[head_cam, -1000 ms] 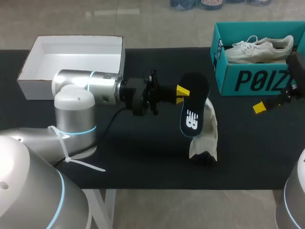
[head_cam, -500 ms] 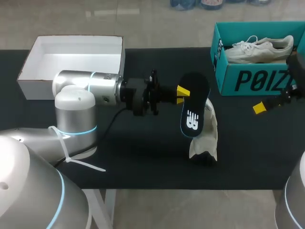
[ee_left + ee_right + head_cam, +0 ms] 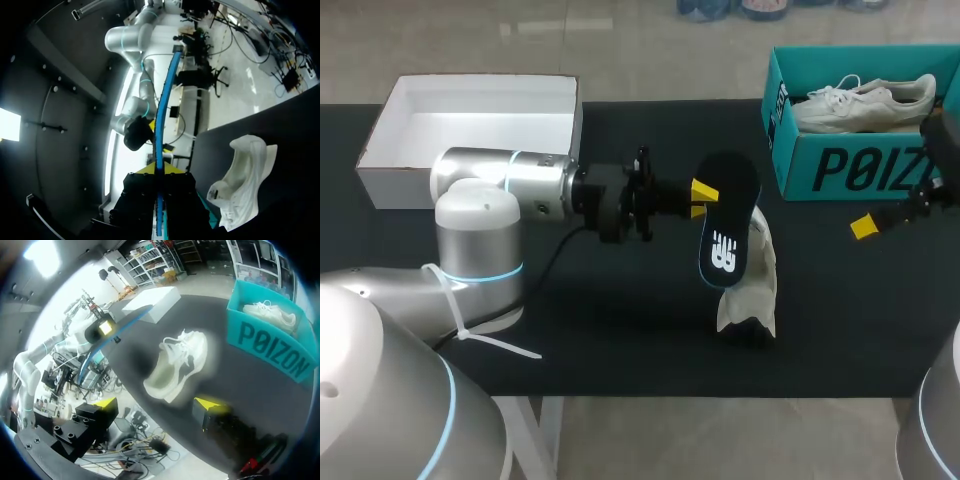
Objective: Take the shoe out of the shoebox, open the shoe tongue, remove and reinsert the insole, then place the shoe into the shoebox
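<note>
Insole (image 3: pixel 728 225) – black, logo showing – clamped btw both yellow tips of L gripper (image 3: pixel 698 196), tilted just above white shoe (image 3: pixel 752 278) on black table (image 3: pixel 620 330). R gripper (image 3: pixel 157 406) fingers apart, nothing btw them – well right of shoe, beside teal shoebox (image 3: pixel 840 165) w/ 2nd shoe (image 3: pixel 865 103) inside. White box (image 3: pixel 392 185) far left of shoe.

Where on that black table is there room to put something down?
Bare black table lies between the white cardboard box and the teal shoebox, and along the near edge either side of the white sneaker. Crowded: mid-table, where the left gripper holds the black insole by the sneaker, and around the right gripper before the shoebox.
</note>
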{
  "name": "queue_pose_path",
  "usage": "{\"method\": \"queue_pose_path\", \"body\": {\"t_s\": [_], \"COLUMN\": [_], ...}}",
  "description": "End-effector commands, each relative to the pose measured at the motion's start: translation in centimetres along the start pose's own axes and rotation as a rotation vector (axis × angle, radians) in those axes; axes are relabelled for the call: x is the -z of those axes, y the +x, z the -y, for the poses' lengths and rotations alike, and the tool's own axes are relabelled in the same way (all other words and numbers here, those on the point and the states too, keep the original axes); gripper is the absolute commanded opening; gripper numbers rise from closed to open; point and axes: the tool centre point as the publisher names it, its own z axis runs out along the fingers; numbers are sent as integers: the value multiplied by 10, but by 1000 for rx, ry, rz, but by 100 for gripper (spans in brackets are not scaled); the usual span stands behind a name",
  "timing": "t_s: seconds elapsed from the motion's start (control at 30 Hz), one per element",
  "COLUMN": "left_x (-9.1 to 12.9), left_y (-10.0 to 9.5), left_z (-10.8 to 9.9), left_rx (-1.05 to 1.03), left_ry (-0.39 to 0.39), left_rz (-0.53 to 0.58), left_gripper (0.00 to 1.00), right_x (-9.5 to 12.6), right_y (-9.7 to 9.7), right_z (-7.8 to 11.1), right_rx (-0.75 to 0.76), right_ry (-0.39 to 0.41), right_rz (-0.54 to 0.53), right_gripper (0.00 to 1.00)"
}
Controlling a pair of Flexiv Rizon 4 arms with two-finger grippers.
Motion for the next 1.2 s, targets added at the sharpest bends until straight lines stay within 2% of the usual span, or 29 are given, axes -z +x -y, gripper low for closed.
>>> {"method": "queue_pose_path", "body": {"t_s": [0.03,0.5,0.63,0.77,0.97,1.2], "left_x": [-1,-2,-8,-8,-5,-2], "left_y": [1,3,9,24,42,56], "left_z": [0,1,14,32,52,62], "left_rx": [-2,18,71,148,272,367], "left_ry": [-2,15,41,45,17,30], "left_rz": [1,2,-24,-43,-56,-61], "left_gripper": [0,0,0,0,0,0], "right_x": [0,0,0,0,0,0], "right_y": [1,1,1,1,1,1], "right_z": [1,1,1,1,1,1], "right_rx": [0,0,0,0,0,0], "right_ry": [0,0,0,0,0,0], "right_rz": [2,2,2,2,2,2], "right_gripper": [100,100,100,100,100,100]}}
